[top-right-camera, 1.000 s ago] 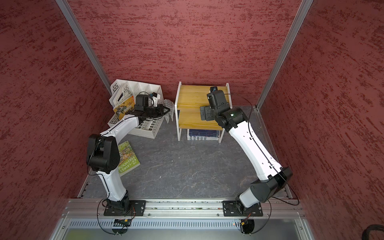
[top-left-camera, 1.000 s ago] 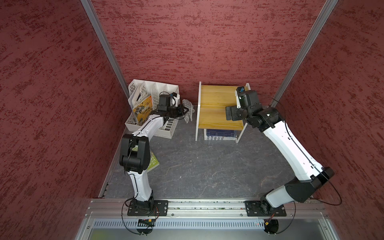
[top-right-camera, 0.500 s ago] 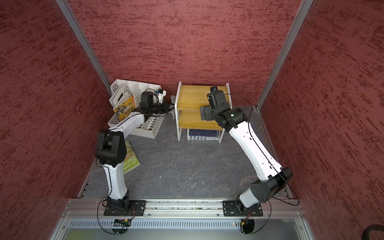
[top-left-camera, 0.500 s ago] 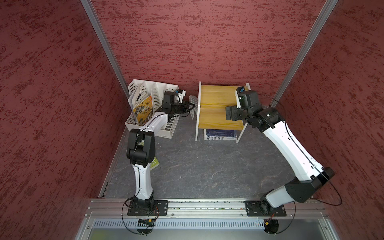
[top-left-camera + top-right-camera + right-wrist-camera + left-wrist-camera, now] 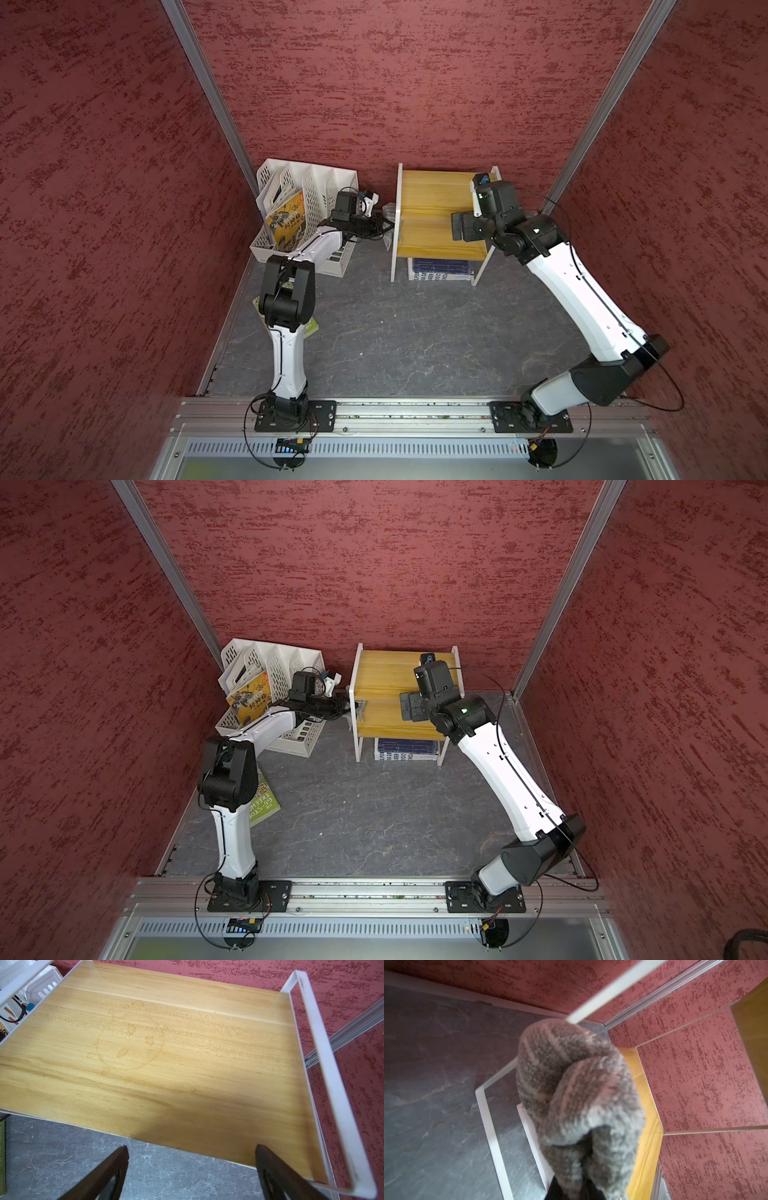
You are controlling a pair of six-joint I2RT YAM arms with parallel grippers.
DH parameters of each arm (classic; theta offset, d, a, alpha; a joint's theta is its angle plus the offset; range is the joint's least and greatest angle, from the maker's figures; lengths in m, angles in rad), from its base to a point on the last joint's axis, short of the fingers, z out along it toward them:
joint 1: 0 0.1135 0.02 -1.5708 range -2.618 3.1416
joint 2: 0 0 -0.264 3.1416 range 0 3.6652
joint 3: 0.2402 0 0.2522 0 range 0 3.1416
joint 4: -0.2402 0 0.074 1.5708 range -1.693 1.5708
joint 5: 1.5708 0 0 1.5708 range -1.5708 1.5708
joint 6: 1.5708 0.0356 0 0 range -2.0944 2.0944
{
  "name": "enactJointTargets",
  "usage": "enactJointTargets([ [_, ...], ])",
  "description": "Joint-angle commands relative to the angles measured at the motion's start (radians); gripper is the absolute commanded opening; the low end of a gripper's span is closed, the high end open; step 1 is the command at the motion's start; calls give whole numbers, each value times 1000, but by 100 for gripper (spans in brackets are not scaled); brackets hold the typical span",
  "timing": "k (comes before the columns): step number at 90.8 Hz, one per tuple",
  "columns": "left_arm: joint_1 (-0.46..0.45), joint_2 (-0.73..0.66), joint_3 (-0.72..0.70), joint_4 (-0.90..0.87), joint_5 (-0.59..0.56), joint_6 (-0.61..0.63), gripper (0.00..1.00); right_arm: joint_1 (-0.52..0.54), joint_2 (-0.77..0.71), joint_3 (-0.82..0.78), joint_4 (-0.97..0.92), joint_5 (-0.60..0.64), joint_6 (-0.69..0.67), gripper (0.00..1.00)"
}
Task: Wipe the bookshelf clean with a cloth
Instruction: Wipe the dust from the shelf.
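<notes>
Bookshelf [image 5: 432,216]: file organizer [image 5: 316,195] just beside, blue books [image 5: 440,270] beneath. Left gripper [image 5: 382,226] pinches cloth [image 5: 571,1088] at its side panel; right gripper [image 5: 459,226] wide, empty, over the board's front edge.

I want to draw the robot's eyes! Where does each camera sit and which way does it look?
Top views: high up front, looking down on both arms, the bookshelf, the file organizer.
Left wrist: on the left arm, facing the cloth in the shut left gripper.
Right wrist: on the right arm, facing the shelf boards; open right gripper shows.
Shared: all show the bookshelf.
</notes>
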Motion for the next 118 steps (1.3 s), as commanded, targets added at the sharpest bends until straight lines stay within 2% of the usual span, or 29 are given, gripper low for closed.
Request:
enactJointTargets([
  [1, -9, -60, -73, -70, 22, 44, 0, -6, 18, -43, -88, -40, 24, 98],
  [22, -13, -170, -194, -89, 45, 57, 0, -7, 20, -48, -82, -45, 22, 98],
  [43, -14, -223, -226, -107, 39, 62, 0, -7, 22, -52, -78, -48, 21, 98],
  [58, -14, -167, -159, -90, 41, 54, 0, -6, 23, -52, -78, -47, 19, 98],
  [93, -3, 60, 119, -81, 5, 6, 0, -6, 28, -47, -90, -44, 22, 98],
  [109, -3, 112, 186, -105, -28, -1, 0, -6, 27, -47, -87, -51, 23, 98],
  [118, -7, 103, 176, -119, -27, 5, 0, -6, 27, -49, -87, -53, 25, 98],
])
